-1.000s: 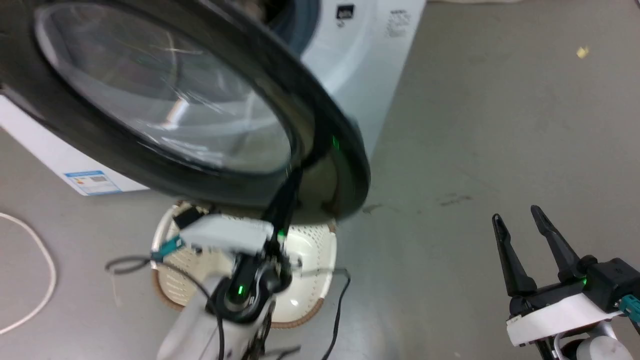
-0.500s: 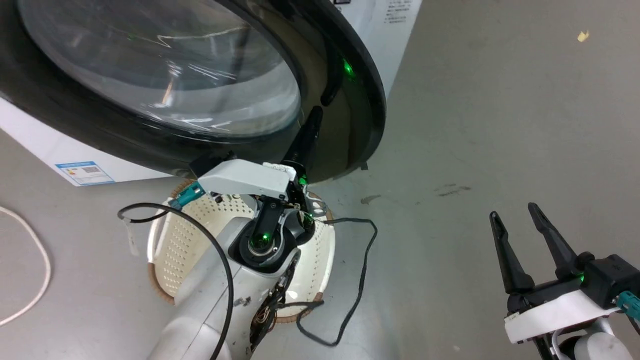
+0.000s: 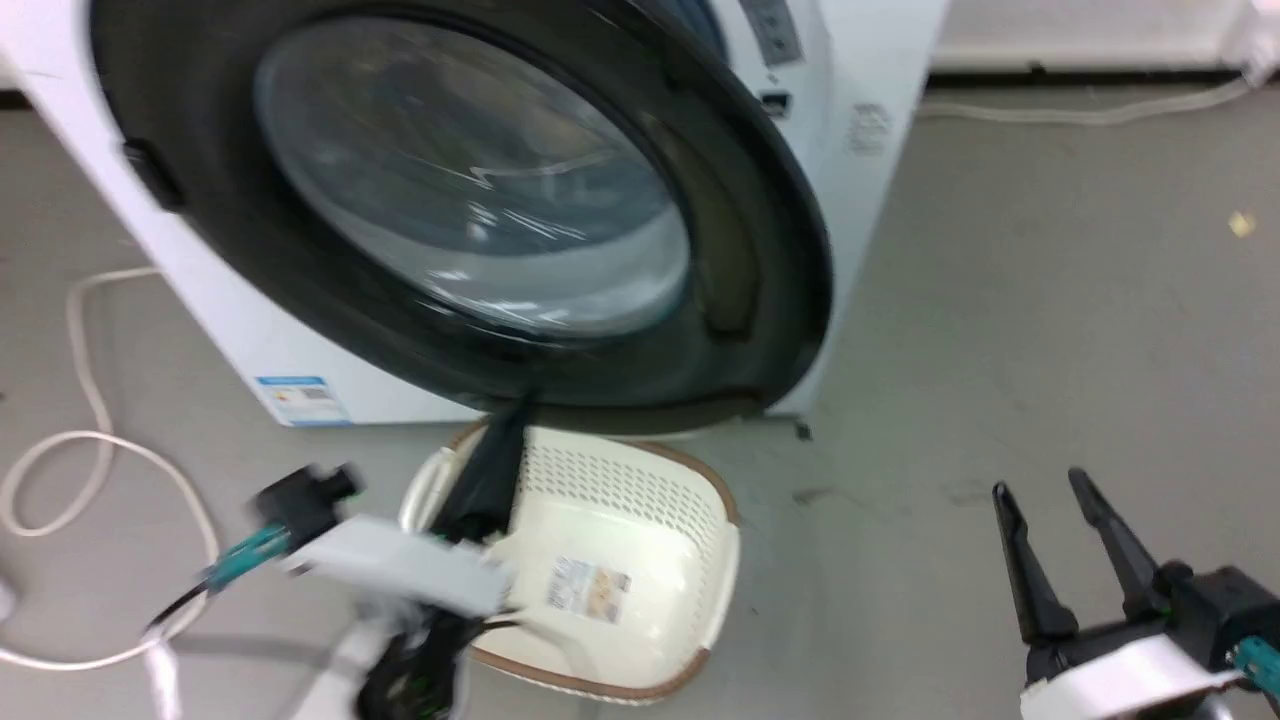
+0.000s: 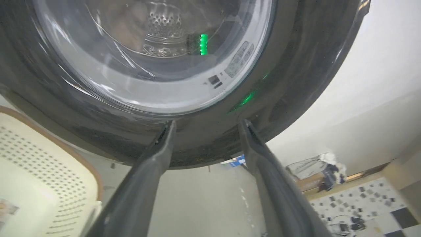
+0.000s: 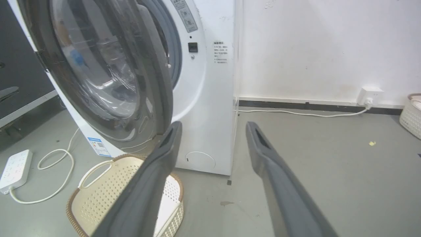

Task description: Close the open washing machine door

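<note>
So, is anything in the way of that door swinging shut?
Nothing visible sits in the gap between the door and the washing machine. The basket stands on the floor, below the door.

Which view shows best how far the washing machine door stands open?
The right wrist view: it sees the washing machine door edge-on, with the gap to the washing machine. Head and left wrist views face its glass front.

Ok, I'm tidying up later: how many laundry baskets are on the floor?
2. One basket sits before the washing machine, under its door; a second basket stands by the wall, cut off at the picture's edge. More may be hidden.
</note>
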Motion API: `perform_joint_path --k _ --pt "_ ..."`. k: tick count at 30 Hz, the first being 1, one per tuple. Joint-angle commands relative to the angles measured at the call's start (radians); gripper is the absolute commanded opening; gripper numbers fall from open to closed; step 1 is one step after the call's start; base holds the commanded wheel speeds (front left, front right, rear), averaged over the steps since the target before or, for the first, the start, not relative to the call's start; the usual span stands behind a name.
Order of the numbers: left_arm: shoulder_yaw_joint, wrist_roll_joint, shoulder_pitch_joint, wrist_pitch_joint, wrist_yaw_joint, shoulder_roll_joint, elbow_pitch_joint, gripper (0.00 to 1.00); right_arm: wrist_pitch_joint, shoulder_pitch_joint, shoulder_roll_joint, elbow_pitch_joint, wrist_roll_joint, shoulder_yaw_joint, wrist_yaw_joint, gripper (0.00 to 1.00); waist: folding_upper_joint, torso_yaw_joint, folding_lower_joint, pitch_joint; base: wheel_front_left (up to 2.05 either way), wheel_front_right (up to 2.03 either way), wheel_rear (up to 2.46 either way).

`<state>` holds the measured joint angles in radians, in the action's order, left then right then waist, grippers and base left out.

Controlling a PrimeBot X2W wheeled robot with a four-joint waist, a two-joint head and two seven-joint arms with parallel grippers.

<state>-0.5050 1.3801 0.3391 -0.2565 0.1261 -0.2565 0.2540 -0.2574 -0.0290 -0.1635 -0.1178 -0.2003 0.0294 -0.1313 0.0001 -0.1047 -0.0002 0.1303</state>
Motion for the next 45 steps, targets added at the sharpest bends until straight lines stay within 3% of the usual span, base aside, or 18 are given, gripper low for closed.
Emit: perform_joint_path --k 1,6,9,14,18,23,24,25,29,35,40,41,45 --pt "0.033 -0.079 -0.031 -0.004 0.005 -0.011 -0.011 1.00 -0.004 0.014 -0.006 0.005 0.006 -0.001 0.001 1.00 -0.0001 0.052 0.0002 -0.050 0.00 0.00 0.00" --pt "0.236 -0.516 -0.176 -0.005 -0.005 0.027 -0.087 1.00 -0.004 0.053 -0.003 0.010 0.014 -0.006 0.001 1.00 -0.0001 0.101 0.0002 -0.102 0.00 0.00 0.00" --pt "0.335 -0.743 -0.264 -0.005 -0.031 0.081 -0.146 1.00 -0.004 0.073 0.009 0.010 0.020 -0.003 0.001 1.00 -0.0001 0.122 0.0002 -0.126 0.00 0.00 0.00" --pt "0.435 -1.002 -0.368 -0.005 -0.041 0.151 -0.223 1.00 -0.004 0.089 0.026 0.011 0.027 0.006 0.001 1.00 -0.0001 0.141 0.0002 -0.141 0.00 0.00 0.00" --pt "0.443 -1.170 -0.407 -0.005 -0.039 0.159 -0.236 1.00 -0.004 0.096 0.031 0.006 0.029 0.011 0.001 1.00 -0.0001 0.151 0.0002 -0.144 0.00 0.00 0.00" --pt "0.455 -1.266 -0.413 -0.005 -0.068 0.174 -0.234 1.00 -0.004 0.100 0.031 0.000 0.022 0.015 0.001 1.00 -0.0001 0.169 0.0002 -0.137 0.00 0.00 0.00" --pt "0.457 -1.271 -0.412 -0.005 -0.071 0.178 -0.236 1.00 -0.004 0.099 0.026 -0.001 0.020 0.024 0.001 0.73 -0.0001 0.174 0.0002 -0.134 0.00 0.00 0.00" --pt "0.457 -1.274 -0.410 -0.005 -0.073 0.182 -0.239 1.00 -0.004 0.094 0.021 0.002 0.017 0.037 0.001 0.00 -0.0001 0.179 0.0002 -0.128 0.00 0.00 0.00" --pt "0.444 -1.304 -0.398 -0.005 -0.081 0.190 -0.244 1.00 0.001 0.046 -0.030 0.024 -0.003 0.120 0.001 0.00 -0.0001 0.203 0.0002 -0.084 0.00 0.00 0.00" --pt "0.413 -1.322 -0.366 -0.005 -0.099 0.199 -0.247 1.00 0.049 -0.120 -0.157 0.029 -0.064 0.253 0.001 0.00 -0.0001 0.241 0.0002 -0.003 0.00 0.00 0.00" --pt "0.381 -1.321 -0.328 -0.005 -0.112 0.203 -0.241 1.00 0.097 -0.284 -0.263 -0.043 -0.152 0.323 0.001 0.00 -0.0001 0.272 0.0002 0.055 0.00 0.00 0.00" --pt "0.371 -1.316 -0.316 -0.005 -0.122 0.205 -0.237 1.00 0.121 -0.369 -0.303 -0.107 -0.212 0.360 0.001 0.00 -0.0001 0.284 0.0002 0.069 0.00 0.00 0.00" --pt "0.356 -1.311 -0.298 -0.005 -0.131 0.205 -0.251 1.00 0.139 -0.477 -0.351 -0.187 -0.276 0.401 0.001 0.00 -0.0001 0.298 0.0002 0.094 0.00 0.00 0.00"
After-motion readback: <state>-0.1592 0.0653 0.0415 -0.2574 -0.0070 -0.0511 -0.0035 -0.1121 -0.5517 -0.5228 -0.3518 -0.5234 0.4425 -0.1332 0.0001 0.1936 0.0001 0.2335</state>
